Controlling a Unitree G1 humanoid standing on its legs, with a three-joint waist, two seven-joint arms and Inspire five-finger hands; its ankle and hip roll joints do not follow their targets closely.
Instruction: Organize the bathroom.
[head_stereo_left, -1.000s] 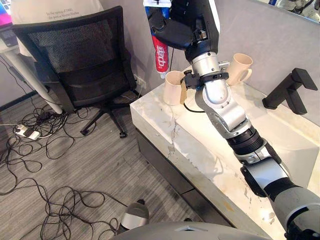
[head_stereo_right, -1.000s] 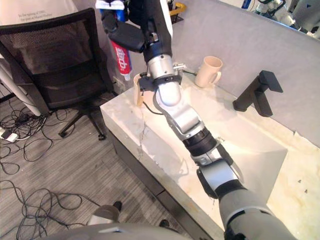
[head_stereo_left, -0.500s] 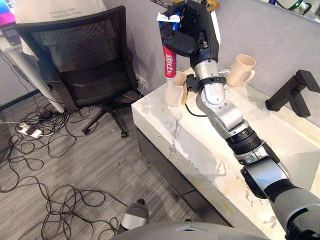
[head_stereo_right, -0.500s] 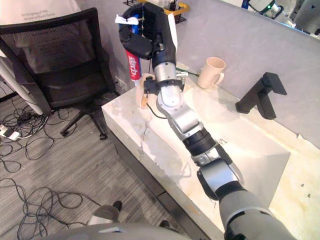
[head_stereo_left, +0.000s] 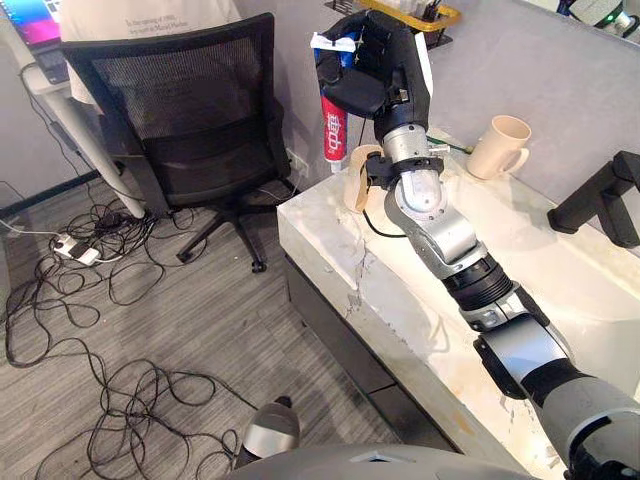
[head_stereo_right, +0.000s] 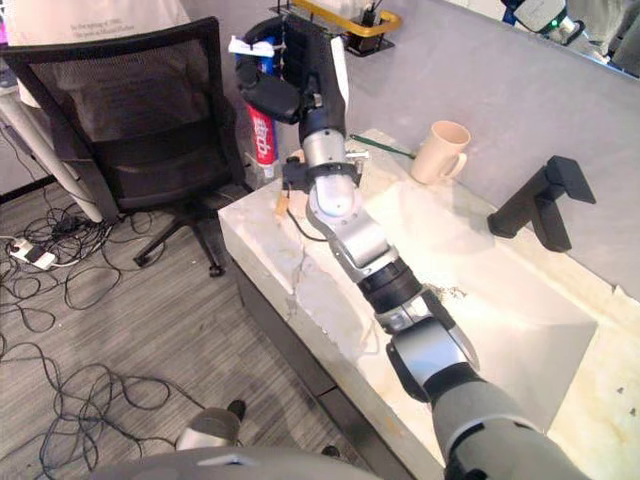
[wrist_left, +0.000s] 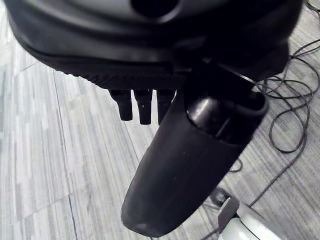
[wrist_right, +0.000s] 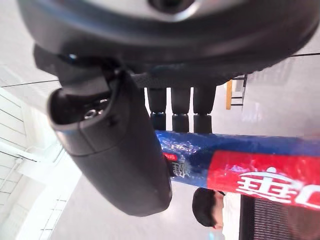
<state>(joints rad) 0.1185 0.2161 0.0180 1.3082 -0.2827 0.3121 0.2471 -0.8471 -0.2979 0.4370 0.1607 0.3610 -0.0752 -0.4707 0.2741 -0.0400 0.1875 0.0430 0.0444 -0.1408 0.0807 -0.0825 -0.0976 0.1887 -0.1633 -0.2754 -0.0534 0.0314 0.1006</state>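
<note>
A red, white and blue toothpaste tube (head_stereo_left: 333, 110) hangs upright above the corner of a pale marble counter (head_stereo_left: 420, 300), its crimped white end at the top (red print runs down the tube's side). The robot's right hand (head_stereo_left: 372, 62) grips the tube near that upper end, with the dark fingers (wrist_right: 180, 110) curled over the blue part and the thumb (wrist_right: 120, 150) folded against the other side, so the tube is pinched between them. The tube's lower end points down beside a beige cup (head_stereo_left: 362, 178) that stands at the counter's corner, partly hidden behind the silver-grey wrist. The tube does not touch the cup or the counter.

Farther back on the counter a second beige mug (head_stereo_left: 497, 146) stands near the grey wall, well apart from the first. A black tap (head_stereo_right: 545, 200) rises over the sink basin (head_stereo_right: 520, 310) to the right. A yellow-rimmed wire shelf (head_stereo_right: 340, 15) hangs on the wall behind the raised hand. A black mesh office chair (head_stereo_left: 180, 120) stands on the grey floor just beside the counter, among loose black wires (head_stereo_left: 120, 400).

The left hand (wrist_left: 170, 165) hangs over the grey floor, holding nothing, its thumb extended and its fingertips (wrist_left: 142, 105) short and straight beside it.
</note>
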